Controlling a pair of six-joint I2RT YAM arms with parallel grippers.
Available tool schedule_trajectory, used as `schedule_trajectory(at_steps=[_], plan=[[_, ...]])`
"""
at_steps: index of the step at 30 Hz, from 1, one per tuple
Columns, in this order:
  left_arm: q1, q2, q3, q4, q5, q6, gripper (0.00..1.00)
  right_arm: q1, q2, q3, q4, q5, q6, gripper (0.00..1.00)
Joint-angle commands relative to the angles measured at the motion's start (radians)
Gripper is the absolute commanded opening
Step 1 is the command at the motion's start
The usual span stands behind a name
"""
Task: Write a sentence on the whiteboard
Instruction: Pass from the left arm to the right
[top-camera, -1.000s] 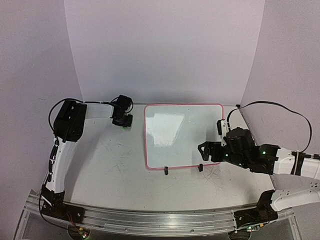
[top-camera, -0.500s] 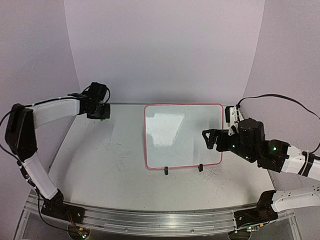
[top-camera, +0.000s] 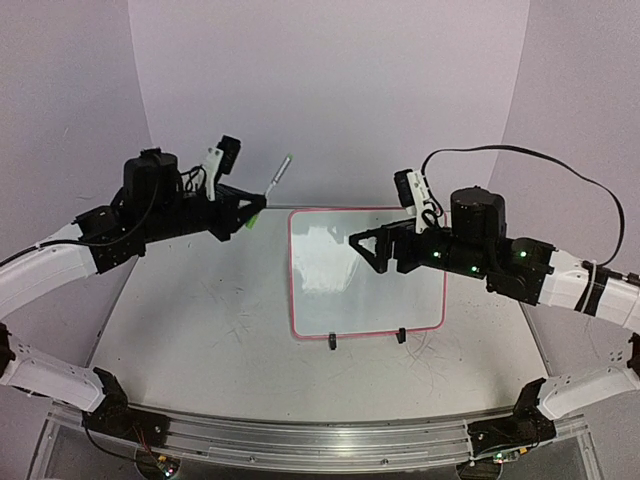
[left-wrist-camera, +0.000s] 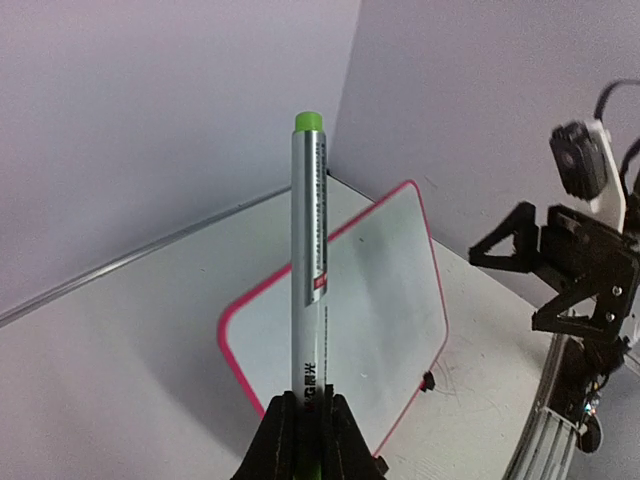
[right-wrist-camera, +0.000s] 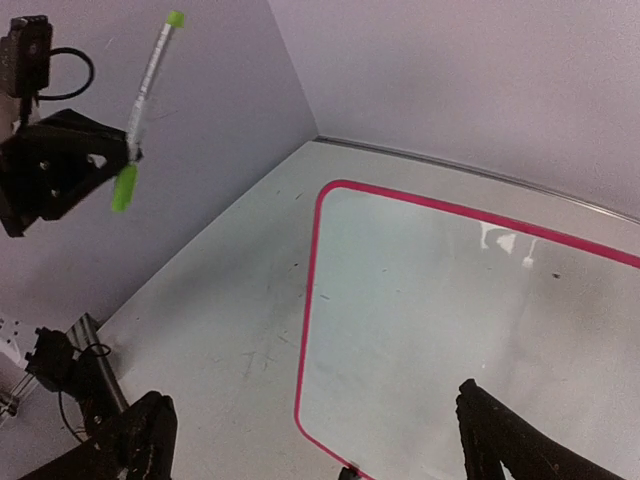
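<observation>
The whiteboard (top-camera: 365, 290) lies flat on the table, glossy white with a thin pink frame; it also shows in the left wrist view (left-wrist-camera: 385, 290) and the right wrist view (right-wrist-camera: 450, 300). Its face is blank, and no sentence is in view. My left gripper (top-camera: 252, 208) (left-wrist-camera: 309, 402) hangs in the air left of the board's far corner, shut on a silver marker (top-camera: 274, 183) (left-wrist-camera: 308, 250) (right-wrist-camera: 150, 80) with green ends, which points up and away. My right gripper (top-camera: 367, 250) (right-wrist-camera: 315, 440) hovers above the board's middle, jaws wide open and empty.
Two small black feet (top-camera: 331, 343) (top-camera: 399, 336) stick out at the board's near edge. The scuffed white table (top-camera: 220, 310) is enclosed by pale walls on three sides. A metal rail (top-camera: 300, 440) runs along the near edge.
My left arm swung from the far left of the table up and toward the centre, raising the marker. My right arm lifted from the board's right edge and moved left over it.
</observation>
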Motion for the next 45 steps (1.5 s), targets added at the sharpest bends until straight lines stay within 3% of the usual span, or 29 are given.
schedule_trajectory(at_steps=[1,9,12,23,27,30,34,36,39,41,45], plan=[[-0.056,0.074,-0.063,0.129,0.123,0.041,0.00,0.003,0.033,0.036,0.055,-0.240,0.024,0.97],[-0.120,0.196,-0.050,0.242,0.224,0.070,0.00,-0.131,-0.006,-0.070,0.238,-0.489,0.195,0.87],[-0.136,0.224,-0.038,0.261,0.261,0.068,0.00,-0.139,0.005,-0.074,0.254,-0.501,0.213,0.85],[-0.187,0.294,-0.002,0.267,0.374,0.099,0.00,-0.181,0.124,-0.039,0.317,-0.656,0.267,0.65],[-0.189,0.303,-0.003,0.261,0.391,0.115,0.00,-0.195,0.139,-0.046,0.325,-0.731,0.254,0.49],[-0.189,0.308,0.007,0.232,0.393,0.147,0.00,-0.206,0.131,-0.059,0.325,-0.753,0.246,0.26],[-0.187,0.334,0.056,0.161,0.394,0.155,0.00,-0.215,0.108,-0.079,0.330,-0.763,0.241,0.03],[-0.185,0.356,0.077,0.153,0.418,0.122,0.11,-0.215,0.087,-0.090,0.339,-0.760,0.234,0.00],[-0.166,0.377,0.088,0.153,0.496,0.039,0.48,-0.218,0.054,-0.106,0.341,-0.747,0.213,0.00],[-0.150,0.376,0.078,0.163,0.573,0.002,0.63,-0.220,0.034,-0.114,0.342,-0.741,0.203,0.00],[-0.148,0.362,0.040,0.201,0.633,-0.044,0.64,-0.221,0.009,-0.123,0.353,-0.742,0.190,0.00]])
